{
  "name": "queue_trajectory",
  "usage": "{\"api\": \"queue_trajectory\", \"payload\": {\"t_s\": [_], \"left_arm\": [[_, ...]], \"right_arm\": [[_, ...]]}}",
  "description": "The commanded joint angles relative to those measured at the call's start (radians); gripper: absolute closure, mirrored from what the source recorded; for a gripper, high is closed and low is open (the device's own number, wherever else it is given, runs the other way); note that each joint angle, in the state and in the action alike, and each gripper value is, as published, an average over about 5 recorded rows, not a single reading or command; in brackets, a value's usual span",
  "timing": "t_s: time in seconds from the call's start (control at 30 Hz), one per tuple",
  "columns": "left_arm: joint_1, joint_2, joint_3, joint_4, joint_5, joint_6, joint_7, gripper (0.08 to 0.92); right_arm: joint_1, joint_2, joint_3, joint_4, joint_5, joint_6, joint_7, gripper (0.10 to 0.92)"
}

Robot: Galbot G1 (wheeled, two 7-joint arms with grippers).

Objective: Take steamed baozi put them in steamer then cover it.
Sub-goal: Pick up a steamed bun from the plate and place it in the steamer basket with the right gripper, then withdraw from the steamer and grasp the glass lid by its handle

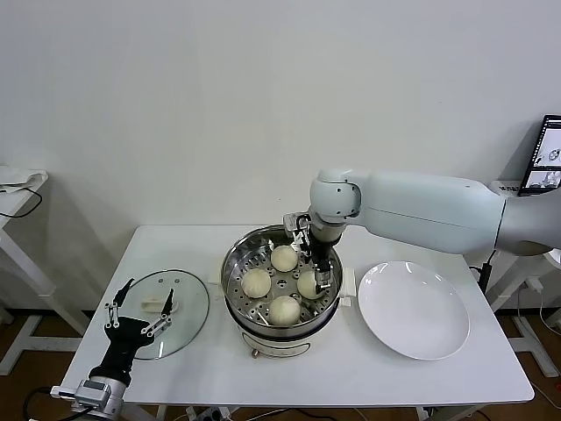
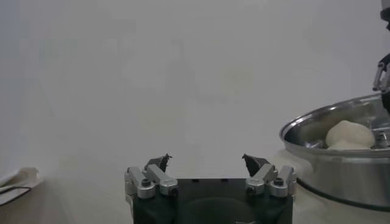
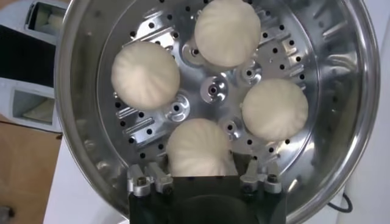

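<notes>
- The steamer point(image 1: 280, 294) stands at the middle of the table point(image 1: 351, 368), nearer the front edge than the back.
- All four baozi lie on its perforated tray, spaced in a ring: one at the back point(image 1: 283, 258), one at the left point(image 1: 256, 282), one at the front point(image 1: 284, 310), and one at the right point(image 1: 309, 284).
- The right gripper point(image 1: 323, 279) reaches down into the steamer from the right arm, which comes in from the right side of the table. It sits at the right-hand baozi; in the right wrist view that baozi point(image 3: 200, 148) lies between the spread fingers point(image 3: 141, 180), and no squeeze on the dough shows.
- The cover point(image 1: 163, 312) lies flat on the table near the left edge, close beside the steamer, its white handle point(image 1: 159, 303) facing up.
- The left gripper point(image 1: 138, 317) hovers at the front-left corner, over the near rim of the cover, fingers point(image 2: 158, 163) spread wide and holding nothing.
- A white plate point(image 1: 413, 309) sits just right of the steamer, toward the right edge, with nothing on it.
</notes>
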Motion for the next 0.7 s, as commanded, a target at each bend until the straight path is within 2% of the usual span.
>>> {"api": "queue_trajectory", "payload": {"t_s": [0.03, 0.23, 0.43, 0.53, 0.7], "left_arm": [[0.003, 0.000, 0.002, -0.002, 0.006, -0.002, -0.001, 0.177], [0.008, -0.003, 0.001, -0.009, 0.009, -0.008, -0.002, 0.177], [0.005, -0.008, 0.000, -0.017, -0.009, -0.004, -0.006, 0.177], [0.000, -0.009, -0.001, -0.023, -0.023, 0.008, -0.012, 0.177], [-0.018, -0.005, 0.002, -0.018, -0.022, 0.022, -0.024, 0.177]], "right_arm": [[0.049, -0.109, 0.064, 0.028, 0.055, 0.024, -0.041, 0.204], [0.061, -0.285, 0.198, 0.058, 0.109, 0.056, -0.084, 0.203], [-0.160, -0.476, 0.511, 0.092, 0.105, 0.095, -0.047, 0.203], [-0.328, -0.558, 0.742, 0.108, 0.131, 0.144, 0.039, 0.203], [-0.705, -0.664, 1.084, 0.156, 0.290, 0.333, 0.363, 0.203]]}}
